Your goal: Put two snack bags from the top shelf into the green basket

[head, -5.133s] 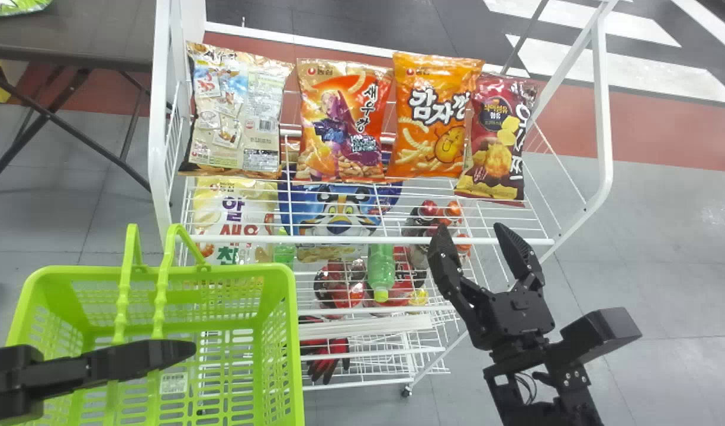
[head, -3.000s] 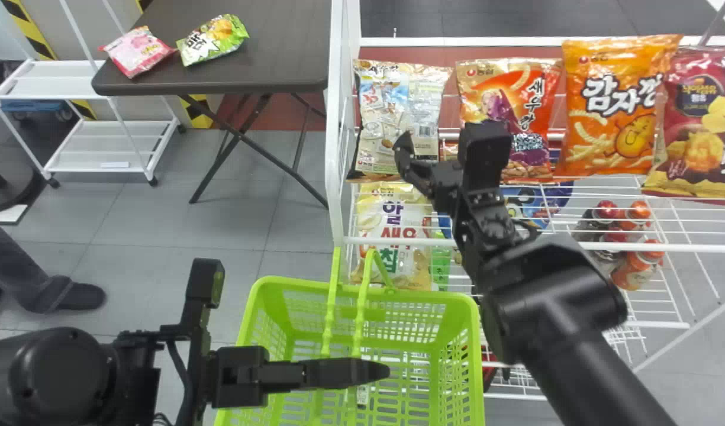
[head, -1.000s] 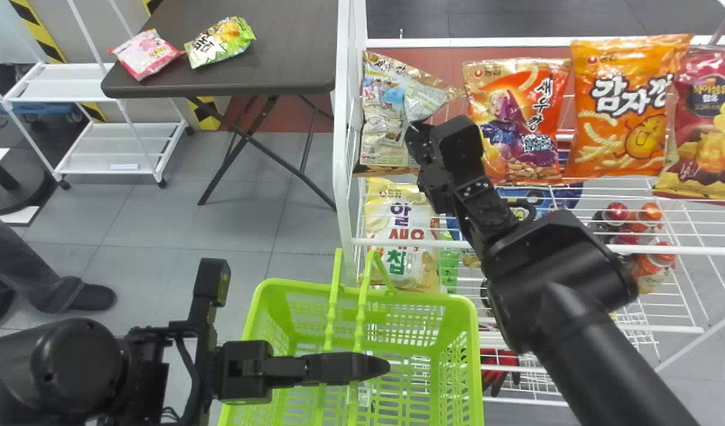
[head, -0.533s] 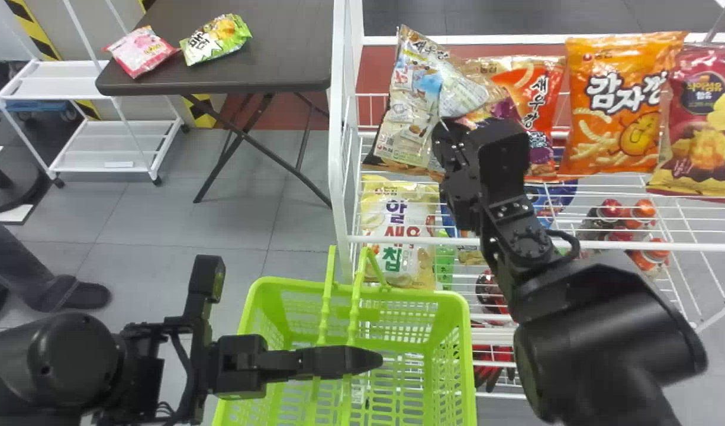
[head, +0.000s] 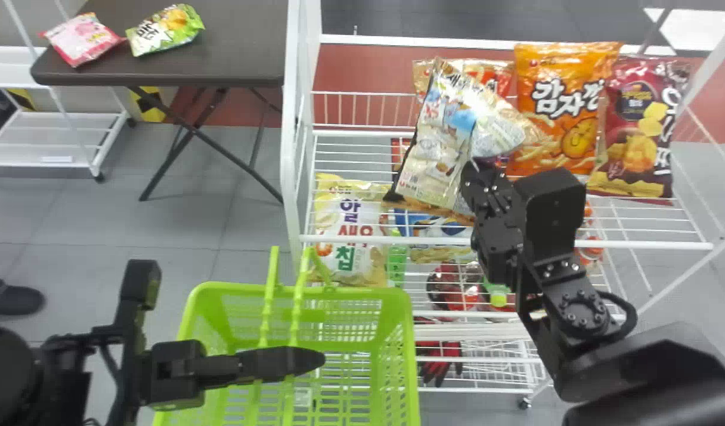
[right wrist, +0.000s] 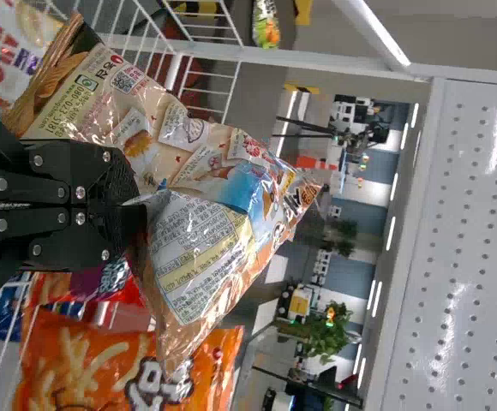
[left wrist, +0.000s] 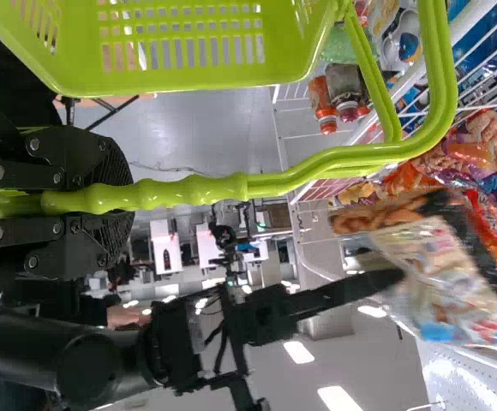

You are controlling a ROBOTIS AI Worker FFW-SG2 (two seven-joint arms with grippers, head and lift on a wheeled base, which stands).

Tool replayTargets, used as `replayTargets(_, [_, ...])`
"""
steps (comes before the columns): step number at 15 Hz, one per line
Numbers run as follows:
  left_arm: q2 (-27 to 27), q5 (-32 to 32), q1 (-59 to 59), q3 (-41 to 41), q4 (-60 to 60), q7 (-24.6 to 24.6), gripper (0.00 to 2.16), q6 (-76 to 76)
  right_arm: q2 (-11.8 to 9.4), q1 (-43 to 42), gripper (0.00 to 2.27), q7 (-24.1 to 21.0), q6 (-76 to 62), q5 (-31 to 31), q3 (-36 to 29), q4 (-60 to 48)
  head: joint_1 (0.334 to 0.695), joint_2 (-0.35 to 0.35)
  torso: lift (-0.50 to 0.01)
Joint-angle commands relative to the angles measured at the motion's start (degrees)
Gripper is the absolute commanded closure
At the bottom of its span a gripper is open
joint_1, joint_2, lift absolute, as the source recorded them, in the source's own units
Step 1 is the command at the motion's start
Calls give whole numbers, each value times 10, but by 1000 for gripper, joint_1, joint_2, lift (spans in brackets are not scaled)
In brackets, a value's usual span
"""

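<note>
My right gripper (head: 477, 171) is over the top shelf (head: 362, 239) in the head view, holding a beige snack bag (head: 442, 139) that leans and creases at the grip. In the right wrist view, the right gripper (right wrist: 133, 201) pinches that bag (right wrist: 206, 171) with its fingers together. My left gripper (head: 297, 361) stays above the green basket (head: 406, 331); the left wrist view has the left gripper (left wrist: 103, 197) closed around the basket's handles (left wrist: 206, 190). An orange bag (head: 560, 100), a dark red one (head: 634, 118) and a partly covered orange-red one (head: 498, 74) stand on the shelf.
A lower shelf holds a yellow-white bag (head: 350, 231), a blue package (head: 436, 228) and bottles. A dark table (head: 232, 41) with two small snack bags stands at the left. The rack's white side frame (head: 291, 118) rises behind the basket.
The right arm came over from the right and gripped the beige bag, which has since moved off its spot at the shelf's left end, rightward and nearer. The head view has also shifted.
</note>
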Motion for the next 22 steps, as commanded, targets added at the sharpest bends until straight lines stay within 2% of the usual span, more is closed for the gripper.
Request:
replayTargets(1, [-4,1,10,6,-3,1,2145,1,-29,34,2246,7,16,-27,-9,-26,695,-70,-1])
replayTargets(3, [-6,1,9,6,-1,7,2145,1,-47,63,2246,7,54,-26,-9,-61,695,-78,-1])
replayTargets(6, [-6,1,9,7,0,8,2145,1,-77,100,2246,35,181,-41,-18,-119,695,-93,-1])
replayTargets(9, [-7,2,6,5,-1,10,2145,1,-91,114,2246,73,242,-79,-18,-143,695,-114,-1])
replayTargets(10, [-8,1,6,2,-1,11,2145,1,-91,115,2246,82,263,-101,-14,-151,695,-113,-1])
replayTargets(13, [-10,2,6,-2,-4,12,2145,1,-91,105,2246,99,313,-111,34,-154,695,-83,-1])
replayTargets(15, [-10,1,6,-3,-4,12,2145,1,-90,85,2246,103,304,-112,76,-119,695,-30,-1])
replayTargets(17, [-11,2,5,-4,-6,12,2145,1,-78,56,2246,111,249,-117,113,-55,695,14,-1])
replayTargets(18, [-11,2,5,-5,-6,12,2145,1,-68,40,2246,118,211,-125,129,-18,695,67,-1])
replayTargets(20, [-12,2,5,-6,-6,12,2145,1,-47,13,2165,125,205,-125,155,37,695,125,-1])
replayTargets(21, [-12,2,6,-5,-6,12,2145,1,-47,6,1646,125,204,-118,167,51,695,149,-1])
replayTargets(22, [-12,2,5,-4,-6,12,2145,1,-48,6,559,125,205,-105,172,54,695,174,-1])
